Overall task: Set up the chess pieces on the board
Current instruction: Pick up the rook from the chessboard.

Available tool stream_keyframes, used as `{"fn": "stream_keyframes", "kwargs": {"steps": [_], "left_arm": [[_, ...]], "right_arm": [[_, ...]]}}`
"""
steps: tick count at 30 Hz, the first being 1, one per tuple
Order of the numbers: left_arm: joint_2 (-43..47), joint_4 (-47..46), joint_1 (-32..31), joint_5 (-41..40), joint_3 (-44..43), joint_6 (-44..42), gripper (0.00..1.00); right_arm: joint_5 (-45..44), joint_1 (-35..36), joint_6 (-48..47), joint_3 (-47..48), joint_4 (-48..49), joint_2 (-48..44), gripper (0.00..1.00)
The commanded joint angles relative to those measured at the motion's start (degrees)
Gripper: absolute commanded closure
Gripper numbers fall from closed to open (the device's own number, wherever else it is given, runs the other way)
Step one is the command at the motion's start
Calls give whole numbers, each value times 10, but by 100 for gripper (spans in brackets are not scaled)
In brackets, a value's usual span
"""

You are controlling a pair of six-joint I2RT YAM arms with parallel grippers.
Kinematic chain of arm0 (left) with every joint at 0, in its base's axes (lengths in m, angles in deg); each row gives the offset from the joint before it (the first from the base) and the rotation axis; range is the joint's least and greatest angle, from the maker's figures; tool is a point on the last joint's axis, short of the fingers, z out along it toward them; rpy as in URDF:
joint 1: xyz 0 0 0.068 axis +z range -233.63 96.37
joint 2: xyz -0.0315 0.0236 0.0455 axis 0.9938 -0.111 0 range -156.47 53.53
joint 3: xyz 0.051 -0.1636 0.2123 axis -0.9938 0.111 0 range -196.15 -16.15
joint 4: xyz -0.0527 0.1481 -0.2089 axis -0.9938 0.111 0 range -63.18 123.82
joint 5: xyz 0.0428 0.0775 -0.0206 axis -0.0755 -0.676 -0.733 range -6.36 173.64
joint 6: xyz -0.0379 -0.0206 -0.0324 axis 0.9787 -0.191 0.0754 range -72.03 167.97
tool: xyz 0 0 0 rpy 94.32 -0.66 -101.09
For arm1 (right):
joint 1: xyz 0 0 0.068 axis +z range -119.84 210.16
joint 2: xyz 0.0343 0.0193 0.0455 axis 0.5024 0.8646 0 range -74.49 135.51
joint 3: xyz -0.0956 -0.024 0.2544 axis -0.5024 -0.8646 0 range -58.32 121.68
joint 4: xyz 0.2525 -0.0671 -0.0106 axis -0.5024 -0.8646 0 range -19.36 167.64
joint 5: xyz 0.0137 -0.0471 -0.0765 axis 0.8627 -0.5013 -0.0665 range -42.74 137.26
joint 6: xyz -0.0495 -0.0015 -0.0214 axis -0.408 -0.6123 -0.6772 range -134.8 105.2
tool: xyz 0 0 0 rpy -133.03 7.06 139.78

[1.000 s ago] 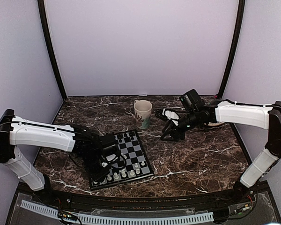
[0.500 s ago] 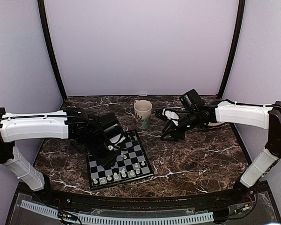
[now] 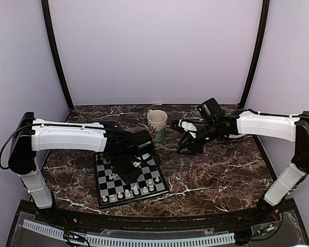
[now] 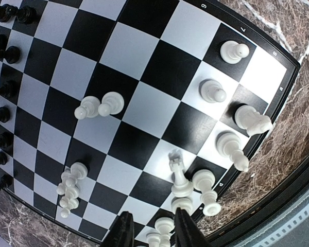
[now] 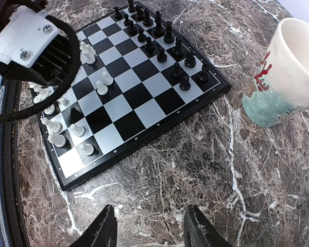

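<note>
The board (image 3: 154,166) sits near the worktop's near edge, left of centre, slightly skewed. The left gripper (image 4: 154,234) hangs low above it, fingers (image 4: 124,234) parted by a narrow gap and nothing pinched between them. Through that gap you see the white chess pieces (image 4: 232,149) lined along the board's near edge. A few more whites sit loose on the middle squares, some bunched together. The black chess pieces (image 5: 167,36) are ranked along the opposite side. Over towards the right, the right gripper (image 5: 152,231) hovers above bare marble just off the board's corner, partly open and empty. The mug (image 3: 157,125) stands upright near the middle of the far edge, just left of that gripper.
</note>
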Motion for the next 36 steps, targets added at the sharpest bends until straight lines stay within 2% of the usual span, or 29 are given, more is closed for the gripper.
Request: {"fn": "stream_keyframes", "kwargs": {"steps": [1,8,27,36], "left_arm": [[11,8,7,18,-6,-11,71],[1,-6,16,54,10,-17,71],[-34,-25,19,69,22,-37,65],[-47,-31,19,65,29,-41,65]], "right_arm": [[-2,-3,-6,-7,9,-13,55],[0,-3,-8,-6,7,-10,55],[-3,-3,-11,-6,6,-4,55],[-2,-3,-12,-5,5,0,55]]}}
